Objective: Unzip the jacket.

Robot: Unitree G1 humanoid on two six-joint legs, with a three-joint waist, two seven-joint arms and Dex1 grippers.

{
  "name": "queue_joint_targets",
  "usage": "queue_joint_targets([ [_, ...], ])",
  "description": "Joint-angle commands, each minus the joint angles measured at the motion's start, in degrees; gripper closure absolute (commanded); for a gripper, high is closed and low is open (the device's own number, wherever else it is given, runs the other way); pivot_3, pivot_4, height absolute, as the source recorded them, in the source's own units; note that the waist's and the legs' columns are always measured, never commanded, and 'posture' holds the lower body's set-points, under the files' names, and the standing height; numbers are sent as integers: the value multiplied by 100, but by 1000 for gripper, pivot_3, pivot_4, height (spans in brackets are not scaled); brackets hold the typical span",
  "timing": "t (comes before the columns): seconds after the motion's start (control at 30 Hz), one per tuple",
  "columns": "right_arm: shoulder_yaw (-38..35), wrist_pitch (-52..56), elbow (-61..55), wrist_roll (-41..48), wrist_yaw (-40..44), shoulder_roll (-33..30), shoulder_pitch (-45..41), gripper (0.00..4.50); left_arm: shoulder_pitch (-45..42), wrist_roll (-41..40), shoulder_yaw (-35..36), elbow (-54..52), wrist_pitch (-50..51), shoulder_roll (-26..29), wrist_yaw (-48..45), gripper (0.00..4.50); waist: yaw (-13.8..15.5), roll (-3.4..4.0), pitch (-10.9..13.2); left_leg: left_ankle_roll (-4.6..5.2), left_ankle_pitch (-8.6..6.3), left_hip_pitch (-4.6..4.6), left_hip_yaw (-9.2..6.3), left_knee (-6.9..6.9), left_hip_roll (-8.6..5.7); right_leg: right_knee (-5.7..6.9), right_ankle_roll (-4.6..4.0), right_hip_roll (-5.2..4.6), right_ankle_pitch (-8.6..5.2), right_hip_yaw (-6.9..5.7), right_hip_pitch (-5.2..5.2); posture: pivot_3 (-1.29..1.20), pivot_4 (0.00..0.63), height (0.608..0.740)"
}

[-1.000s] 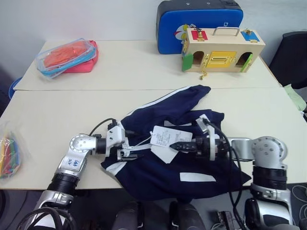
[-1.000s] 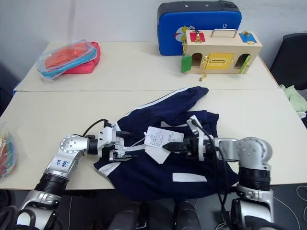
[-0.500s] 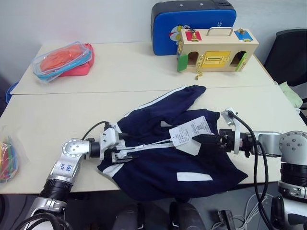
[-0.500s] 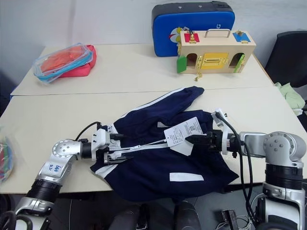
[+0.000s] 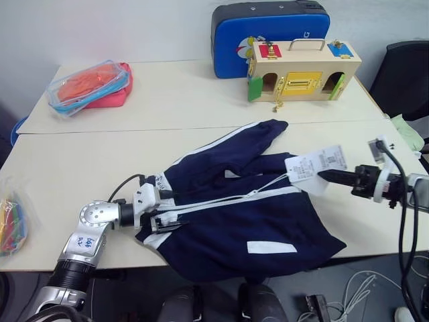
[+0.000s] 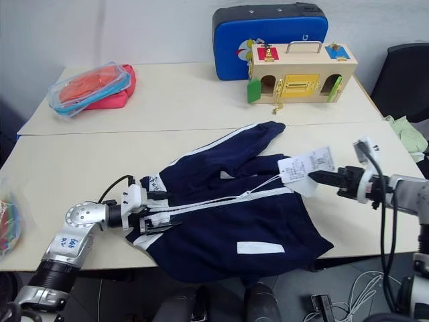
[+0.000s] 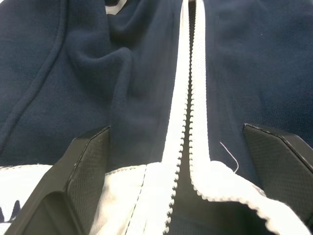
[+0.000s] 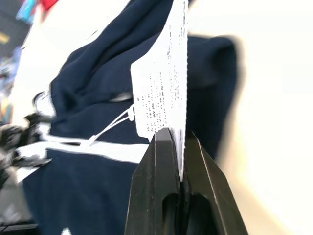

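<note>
Jacket collar between wide left jaws; right jaws clamped on paper tags.

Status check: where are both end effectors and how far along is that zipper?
Right end effector shut on the paper tags, off to the right. Left end effector wide around the collar end. Jacket zipper parted near collar. Nothing in the way.

You saw the jacket, navy with white zipper partly opened, lying flat over the near table edge, its paper tags lifted.
</note>
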Motion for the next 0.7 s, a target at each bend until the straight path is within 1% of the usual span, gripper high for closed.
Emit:
queue_joint_targets([
  [0.03,-90,-626,471,-437,341,-428,-24,4477,405,294,-180,404,278,143,-3,0,3,3,-2,0,0,2,3,-1,0,1,0,0,0,3,0,0,150,740],
  [0.23,-28,-1597,1282,-1092,731,-754,-156,4477,403,309,-204,417,247,130,-15,0,7,6,-3,-1,-3,34,38,-17,1,1,0,1,0,34,3,0,150,740],
  [0.37,-148,-1864,1702,-1338,770,-817,-363,4477,423,340,-209,429,209,156,-24,0,11,8,-5,-1,-3,61,73,-44,1,2,0,2,0,69,1,0,150,740],
  [0.43,-247,-2282,1813,-1491,712,-750,-384,4477,430,334,-200,424,200,167,-36,0,14,9,-5,-1,-3,68,82,-50,2,3,1,3,0,80,-1,0,150,740],
  [0.5,-416,-3069,1799,-1591,743,-581,-325,4477,434,391,-240,443,94,214,-98,0,14,10,-6,-2,-3,69,86,-52,3,3,0,3,0,83,-3,0,150,740],
  [0.57,-598,-3386,1593,-1442,917,-415,-201,4477,442,390,-265,426,23,242,-170,0,14,10,-6,-2,-3,72,95,-56,3,3,1,4,0,91,-5,0,150,740],
  [0.7,-630,-3589,1558,-1542,827,-262,-74,4477,369,289,-205,390,64,218,-154,0,19,10,-6,-3,-4,77,100,-61,6,2,1,7,0,97,-5,0,150,740],
])
